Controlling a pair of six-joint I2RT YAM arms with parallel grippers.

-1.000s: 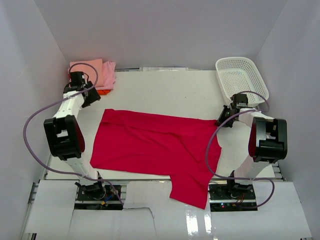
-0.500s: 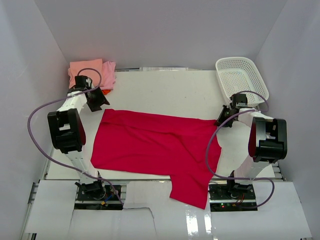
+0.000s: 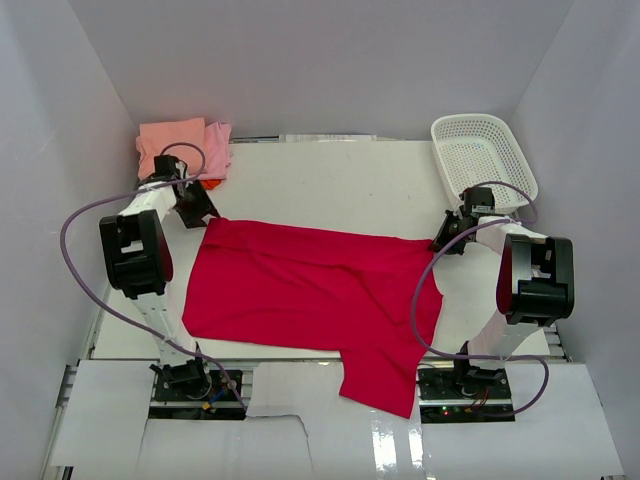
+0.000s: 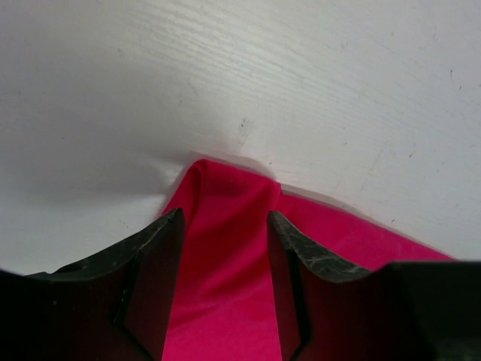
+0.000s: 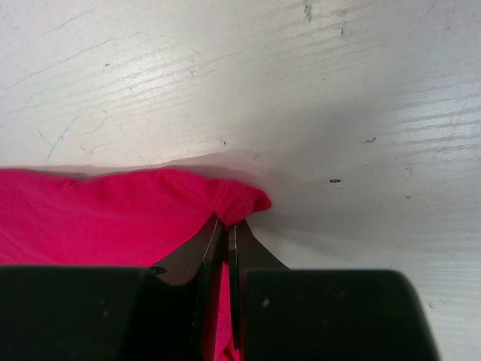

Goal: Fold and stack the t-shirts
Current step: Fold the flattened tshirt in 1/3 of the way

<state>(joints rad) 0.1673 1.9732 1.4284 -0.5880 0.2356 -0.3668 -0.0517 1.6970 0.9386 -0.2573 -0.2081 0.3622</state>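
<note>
A large crimson-red t-shirt (image 3: 310,290) lies spread flat across the table, one part hanging over the near edge. My left gripper (image 3: 205,215) is down at its far-left corner. In the left wrist view the jaws stand open on either side of that corner (image 4: 225,188), cloth between them. My right gripper (image 3: 440,243) is shut on the shirt's far-right corner (image 5: 240,199), which bunches at the fingertips. Folded salmon-pink (image 3: 172,138), light pink (image 3: 219,140) and orange (image 3: 205,183) t-shirts are stacked at the far left.
A white lattice basket (image 3: 483,155) stands at the far right corner, just behind the right arm. White walls close in the table on three sides. Light purple cables loop out from both arms.
The left gripper has moved from beside the folded stack, nearer and to the right, down onto the red shirt's far-left corner, its jaws narrowing a little. The right arm has not moved.
</note>
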